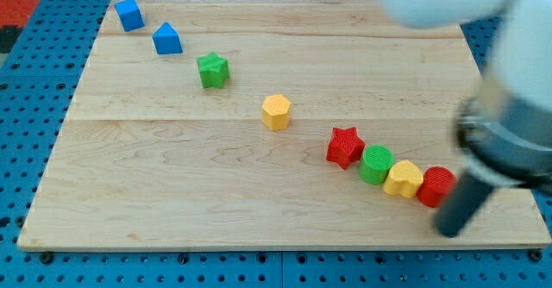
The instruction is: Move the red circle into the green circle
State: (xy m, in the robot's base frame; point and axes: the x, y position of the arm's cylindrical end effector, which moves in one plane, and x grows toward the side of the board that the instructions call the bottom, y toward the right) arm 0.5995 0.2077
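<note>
- red circle (436, 186) – near the board's bottom-right corner, close to the right edge; a squat round cylinder standing on its flat face, axis straight up, so no long side and no facing direction to read off it
- my tip (449, 229) – blurred dark rod end, touching or just off the red circle's lower right side, between it and the bottom edge; exact contact can't be told through the blur
- the rod is a single straight piece, nothing on it that opens, closes or clamps – it holds nothing
- green circle (376, 164) – toward the bottom-right, upright cylinder, round face up
- yellow heart (403, 179) – sits between the green circle and the red circle, touching both as far as I can tell
- red star (345, 146) – touching the green circle on the side toward the board's centre
- those four make a tight diagonal row running down toward the bottom-right corner
- yellow hexagon (276, 111) – about mid-board, alone
- green star (213, 69) – toward the top-left
- two blue blocks near the top-left corner: blue cube (129, 15) closest to the corner, blue house-shaped block (167, 39) just beside it
- wooden board (172, 184) – pale planks, lying on a blue pegboard (26, 133)
</note>
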